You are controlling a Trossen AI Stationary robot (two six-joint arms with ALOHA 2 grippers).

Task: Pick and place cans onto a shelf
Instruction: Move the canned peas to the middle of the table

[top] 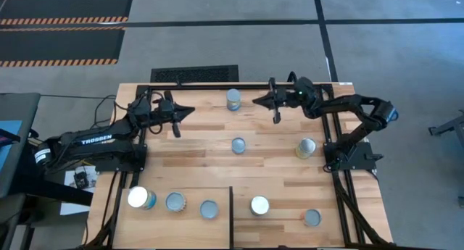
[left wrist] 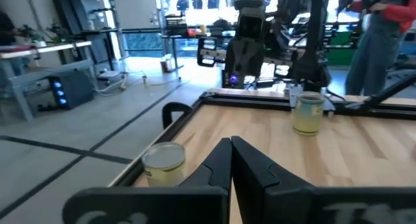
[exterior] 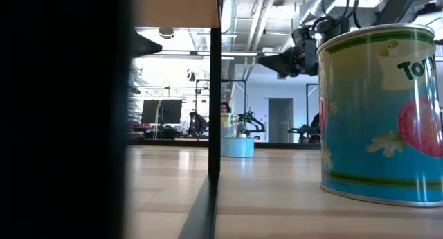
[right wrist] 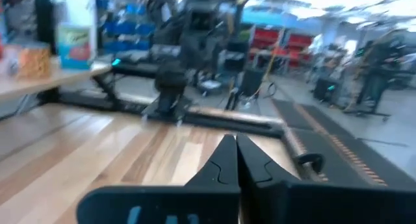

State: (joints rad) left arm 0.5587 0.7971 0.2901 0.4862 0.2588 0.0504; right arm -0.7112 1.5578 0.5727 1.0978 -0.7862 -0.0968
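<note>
Both arms reached in high over the far part of the tabletop, pointing at one another. The left arm lay stretched from its base at the left edge, its white "TROSSEN" lettering readable on the forearm, and the left pincer was clenched with nothing between its fingers; the left wrist view showed the two dark tips pressed together. The right arm bent back at the elbow near the right edge, and the right pincer was likewise clenched and empty, its tips meeting in the right wrist view.

One can stood upright near the far edge, between the two pincers, touching neither. A second can stood nearer the middle of the tabletop, and a third can stood to the right, close to the right arm's base.

The remaining cans stood along the near edge, well apart from both pincers: a white-topped can, a grey-topped can and another grey-topped can left of the shelf's dark edge, then a pale-topped can and a small grey can to its right.

In the low view the nearest can filled the right side, its label blue with green bands, a red tomato picture and dark lettering beginning "Tom", the rest cut off.
</note>
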